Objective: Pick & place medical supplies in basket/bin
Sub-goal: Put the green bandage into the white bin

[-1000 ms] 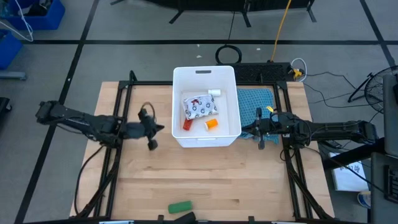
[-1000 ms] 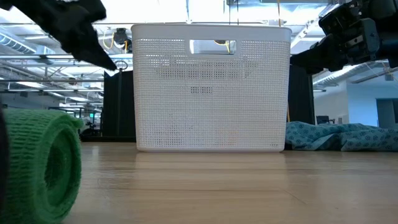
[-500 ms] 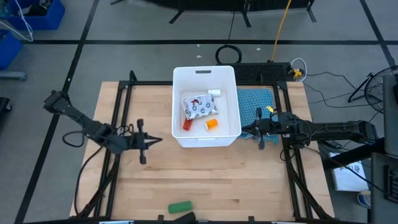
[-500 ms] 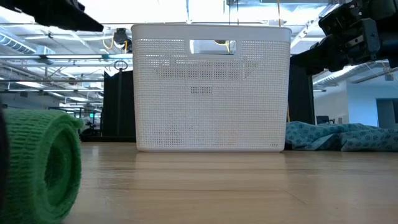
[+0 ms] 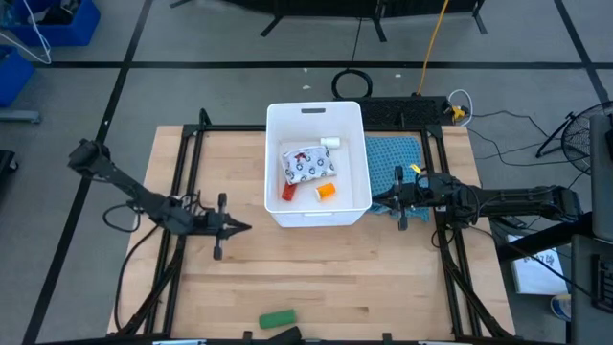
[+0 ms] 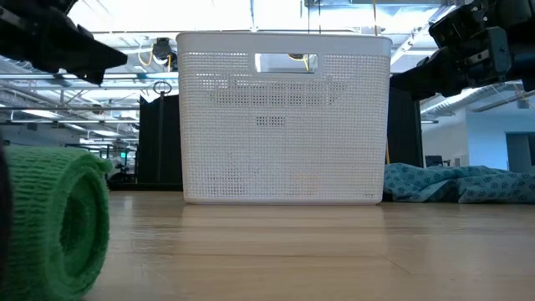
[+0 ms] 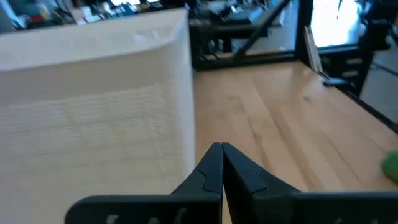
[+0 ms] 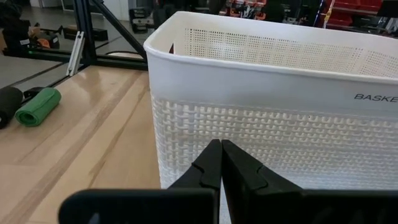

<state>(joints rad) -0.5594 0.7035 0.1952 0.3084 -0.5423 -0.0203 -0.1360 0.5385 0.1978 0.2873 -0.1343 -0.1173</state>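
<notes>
left gripper (image 5: 233, 228): closed, empty | you: spread fingers, descend onto green roll (image 5: 278, 318) | then carry to basket (image 5: 271, 168) | right gripper (image 5: 381, 199): closed, empty

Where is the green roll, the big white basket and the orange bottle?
Green fabric roll (image 5: 278, 318), high view, its middle.
Large white plastic basket (image 5: 316, 112), high view, far rim.
Small orange bottle (image 5: 327, 191), high view, its side.

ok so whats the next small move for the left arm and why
Probably swing the shut, empty left gripper toward the near table edge, over the green fabric roll, opening on the way. The white rectangular plastic basket already holds the white printed pouch and small orange bottle; the roll lies outside. The right gripper waits beside the basket.
</notes>
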